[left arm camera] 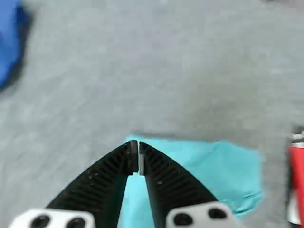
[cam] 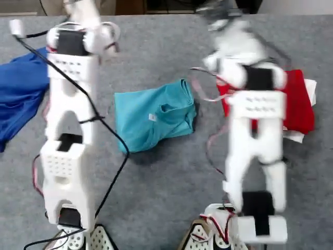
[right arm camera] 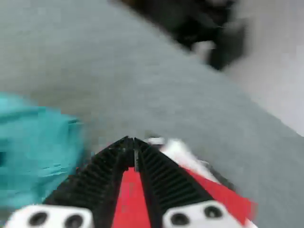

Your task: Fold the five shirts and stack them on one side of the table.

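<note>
A teal shirt (cam: 153, 115) lies crumpled and partly folded at the table's middle. A blue shirt (cam: 20, 94) lies loose at the left edge. At the right, a folded red shirt (cam: 299, 101) rests on a white one (cam: 311, 88). My left gripper (left arm camera: 135, 159) is shut with nothing in it, raised above the grey table just beyond the teal shirt (left arm camera: 209, 171). My right gripper (right arm camera: 133, 153) is also shut and holds nothing, hanging over the red shirt (right arm camera: 216, 194), with the teal shirt (right arm camera: 33, 152) off to one side.
The grey felt table (cam: 171, 198) has open room in front of the teal shirt and behind it. Black and red cables (cam: 112, 177) trail across the table beside both arm bases. The blue shirt (left arm camera: 9, 42) sits at the far corner of the left wrist view.
</note>
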Robot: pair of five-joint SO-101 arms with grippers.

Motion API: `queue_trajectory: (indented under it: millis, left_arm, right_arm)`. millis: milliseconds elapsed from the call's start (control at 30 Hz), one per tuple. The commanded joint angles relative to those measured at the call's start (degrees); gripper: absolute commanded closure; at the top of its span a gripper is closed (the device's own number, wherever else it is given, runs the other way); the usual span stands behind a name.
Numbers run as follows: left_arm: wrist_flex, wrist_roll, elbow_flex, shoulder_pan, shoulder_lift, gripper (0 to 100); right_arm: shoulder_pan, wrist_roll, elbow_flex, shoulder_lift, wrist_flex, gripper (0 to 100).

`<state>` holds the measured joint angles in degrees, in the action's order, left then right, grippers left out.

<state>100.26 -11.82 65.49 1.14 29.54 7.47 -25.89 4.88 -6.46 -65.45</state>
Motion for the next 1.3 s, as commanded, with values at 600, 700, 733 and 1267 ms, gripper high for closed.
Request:
queue_trajectory:
  millis: [600,700,733,1267]
  left_arm:
    - [-50.8,4.1,-100.2,-13.2,-37.8,98]
    - [-57.9,4.1,-106.0,-13.8,-37.8,98]
    - [-59.6,4.1,-107.6,-13.6,-37.8,98]
    - [-70.9,-0.7,-103.4,-10.1,-32.7,98]
  right_arm:
    - [1.3,0.2,71.6,69.9,-29.0,99.5]
    - [1.1,0.3,82.6,74.5,-33.8,99.5]
    - [1.5,0.3,86.2,75.4,-35.3,99.5]
    - [14.5,0.3,61.0,49.8,-36.9,99.5]
